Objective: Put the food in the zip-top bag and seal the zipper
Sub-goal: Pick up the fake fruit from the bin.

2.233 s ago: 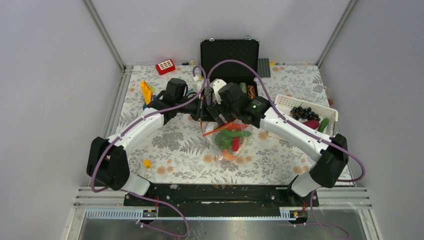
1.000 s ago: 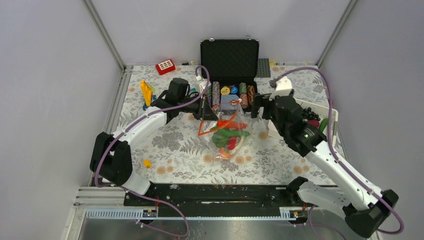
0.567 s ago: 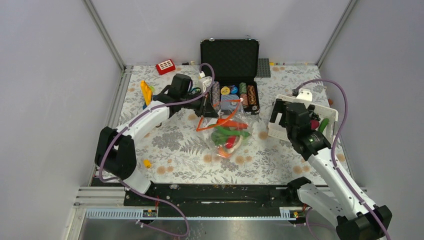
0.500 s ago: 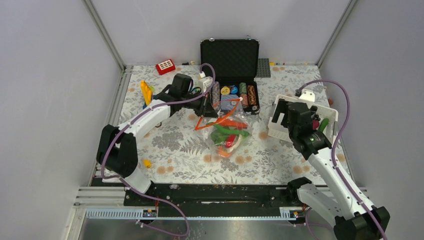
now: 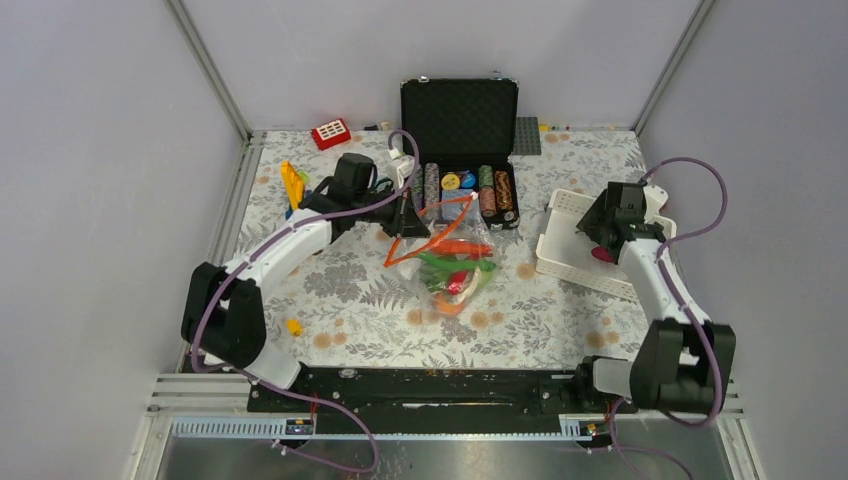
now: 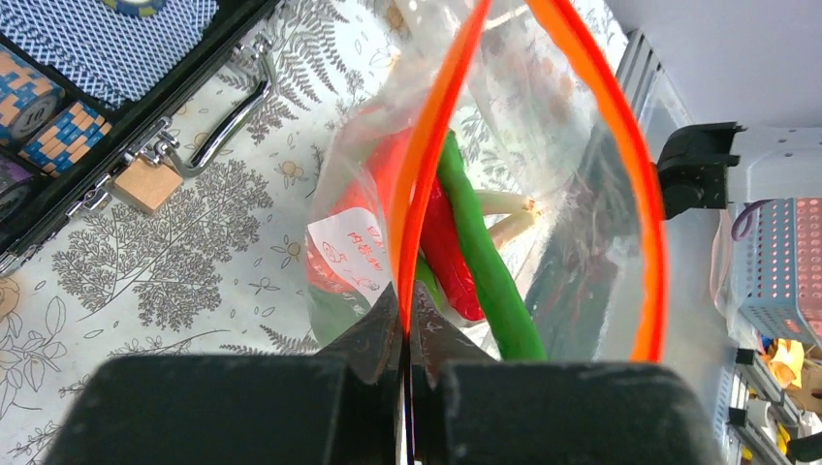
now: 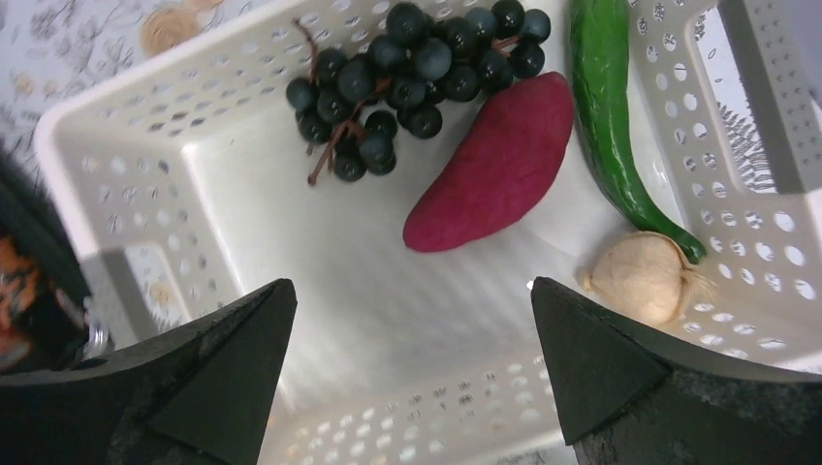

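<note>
White basket (image 7: 126,194) now sits under R jaws, spread wide, swung off the bag (image 6: 572,194) whose zipper (image 6: 415,228) L jaws clamp, so prob. magenta food (image 7: 490,160) next.

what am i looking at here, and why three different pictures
Two white robot arms are bolted at a table's near edge. The wide picture comes from a camera above and behind them; the other two from a camera on each wrist. The left gripper is shut on the orange zipper of a clear zip-top bag holding toy vegetables. The right gripper hangs open over a white basket with grapes, a magenta piece, a green pepper and garlic. A poker chip case lies open behind.
</note>
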Controlling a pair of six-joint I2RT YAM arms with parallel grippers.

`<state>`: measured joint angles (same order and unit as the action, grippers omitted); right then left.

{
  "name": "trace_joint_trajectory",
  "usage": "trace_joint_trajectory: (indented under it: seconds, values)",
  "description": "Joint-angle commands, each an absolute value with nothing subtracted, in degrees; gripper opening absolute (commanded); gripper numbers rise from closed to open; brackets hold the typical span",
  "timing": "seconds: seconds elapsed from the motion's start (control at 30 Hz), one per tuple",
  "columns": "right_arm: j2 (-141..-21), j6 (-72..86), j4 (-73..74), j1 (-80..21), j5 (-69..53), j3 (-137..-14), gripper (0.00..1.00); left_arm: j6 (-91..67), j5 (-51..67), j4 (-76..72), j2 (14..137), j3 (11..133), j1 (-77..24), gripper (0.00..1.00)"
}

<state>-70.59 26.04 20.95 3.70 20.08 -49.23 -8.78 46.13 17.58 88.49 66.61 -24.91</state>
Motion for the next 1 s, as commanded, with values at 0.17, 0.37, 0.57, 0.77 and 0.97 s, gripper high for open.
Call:
trace_joint_trajectory:
  seconds: [0.17, 0.37, 0.57, 0.77, 0.97]
  values:
    - [-88.2, 43.9, 11.5, 5.2, 25.8, -59.3, 1.0, -15.0, 43.6, 6.1, 79.8, 62.6, -25.1, 0.0]
    - [-96.0, 52.6, 13.5, 5.3, 32.8, -64.3, 1.0, -14.3, 42.7, 5.8, 74.9, 61.0, -25.1, 0.0]
    - [-96.9, 58.7, 14.5, 6.1, 35.2, -63.9, 0.97, -13.9, 43.4, 5.5, 74.2, 60.8, -25.1, 0.0]
    - [-98.9, 62.0, 17.0, 9.6, 29.7, -64.3, 0.96, -15.2, 44.7, 4.3, 75.1, 61.3, -25.1, 0.0]
    - [-103.6, 60.3, 15.6, 14.3, 16.3, -65.4, 0.94, -16.1, 44.9, 4.1, 75.8, 62.3, -25.1, 0.0]
